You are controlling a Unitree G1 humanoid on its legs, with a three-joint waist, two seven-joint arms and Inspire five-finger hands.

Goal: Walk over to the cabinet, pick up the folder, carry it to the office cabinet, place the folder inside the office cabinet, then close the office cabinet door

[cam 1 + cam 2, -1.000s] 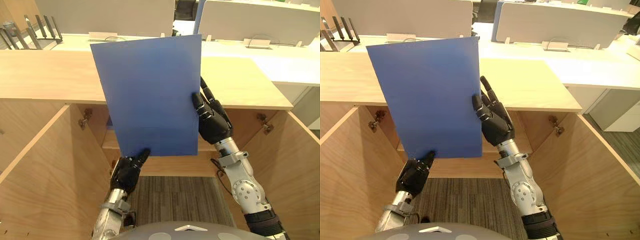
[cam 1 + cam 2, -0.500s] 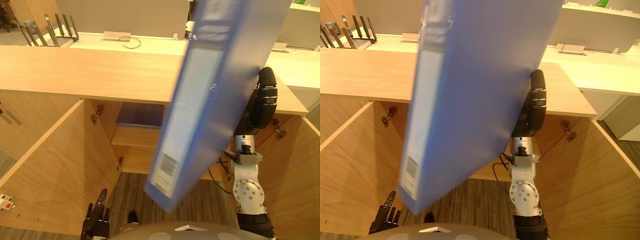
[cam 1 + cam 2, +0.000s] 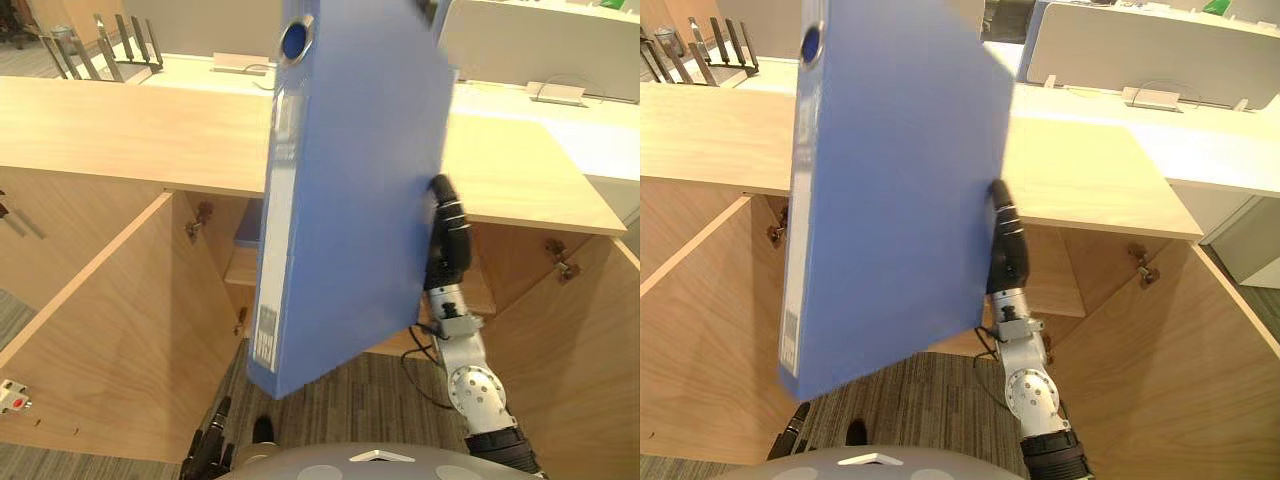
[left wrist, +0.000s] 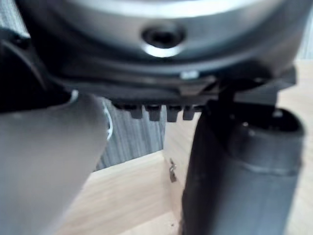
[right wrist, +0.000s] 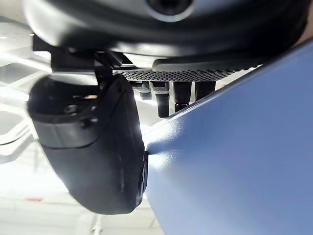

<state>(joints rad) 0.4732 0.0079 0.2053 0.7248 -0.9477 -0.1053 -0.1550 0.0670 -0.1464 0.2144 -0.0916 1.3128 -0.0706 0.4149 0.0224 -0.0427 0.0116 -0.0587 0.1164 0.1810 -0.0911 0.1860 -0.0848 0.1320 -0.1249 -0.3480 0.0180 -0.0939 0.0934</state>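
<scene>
A large blue plastic lever-arch folder [image 3: 350, 190] is held in the air before the open light-wood office cabinet [image 3: 110, 330], above its opening. Its long axis is nearly upright, slightly tilted, with the labelled spine turned to the robot's left. It is pinched at its right edge by the right hand [image 3: 447, 240], the thumb pressed on one face and the fingers [image 5: 166, 100] set behind the other. The left hand [image 3: 212, 452] is hung low, well apart, with its fingers straight. The inner wooden shelf [image 3: 245, 272] lies below and beyond the folder, so a lowering by the right arm is judged to be called for.
</scene>
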